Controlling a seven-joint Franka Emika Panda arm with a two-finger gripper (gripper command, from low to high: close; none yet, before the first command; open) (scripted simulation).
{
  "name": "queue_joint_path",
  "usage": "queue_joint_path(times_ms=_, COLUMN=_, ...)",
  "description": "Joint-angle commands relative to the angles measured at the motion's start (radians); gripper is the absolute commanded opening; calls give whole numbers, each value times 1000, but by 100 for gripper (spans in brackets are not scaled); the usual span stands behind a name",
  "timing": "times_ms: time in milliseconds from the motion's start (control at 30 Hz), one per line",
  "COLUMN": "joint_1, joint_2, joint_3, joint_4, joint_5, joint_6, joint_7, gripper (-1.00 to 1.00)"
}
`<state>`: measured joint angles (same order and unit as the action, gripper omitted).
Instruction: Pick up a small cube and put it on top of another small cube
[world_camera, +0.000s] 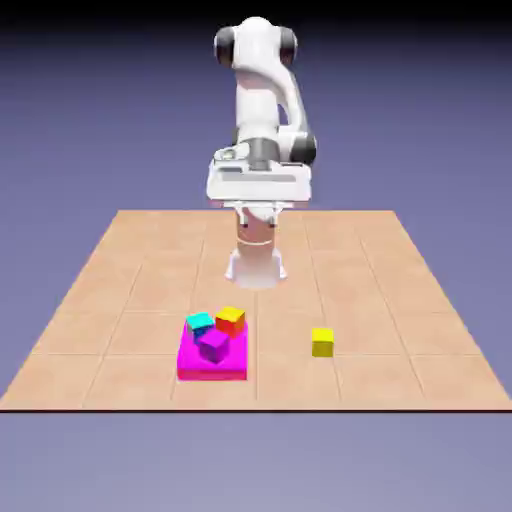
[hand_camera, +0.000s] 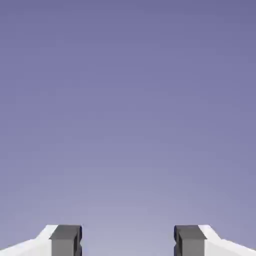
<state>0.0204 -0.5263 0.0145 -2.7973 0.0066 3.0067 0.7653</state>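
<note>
Three small cubes (world_camera: 214, 347) on a magenta block (world_camera: 212, 374); jaws (world_camera: 260, 222) wide apart.

The work surface is a table (world_camera: 420, 385). The robot base (world_camera: 256, 272) stands toward its far side, near the middle. Nearer the camera, to the exterior view's left of centre, lies a slab (world_camera: 212, 374). Three cubes are grouped closely on the slab: the rear-left cube (world_camera: 200, 324) and the rear-right cube (world_camera: 230, 321) toward its far side, and the front cube (world_camera: 214, 346) before them, between the two in lateral position. Contact between these cubes cannot be confirmed. The separate cube (world_camera: 322, 343) sits directly on the table, well apart from the slab, to the exterior view's right. Its position is roughly level with the front cube, front to back.
</note>
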Motion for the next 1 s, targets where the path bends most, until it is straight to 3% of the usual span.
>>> queue_joint_path(times_ms=0, joint_1=7, joint_2=36, joint_3=12, joint_4=11, joint_5=5, joint_6=-25, joint_7=20, gripper=0)
queue_joint_path(times_ms=600, joint_1=128, joint_2=671, joint_3=223, joint_4=195, joint_5=101, joint_6=-465, joint_7=373, gripper=0)
queue_joint_path(times_ms=833, joint_1=167, joint_2=874, joint_3=184, joint_4=198, joint_5=60, joint_6=-265, joint_7=398, gripper=0)
queue_joint_path(times_ms=867, joint_1=167, joint_2=874, joint_3=184, joint_4=198, joint_5=60, joint_6=-265, joint_7=398, gripper=-100)
queue_joint_path(times_ms=967, joint_1=153, joint_2=801, joint_3=198, joint_4=197, joint_5=75, joint_6=-336, joint_7=389, gripper=-100)
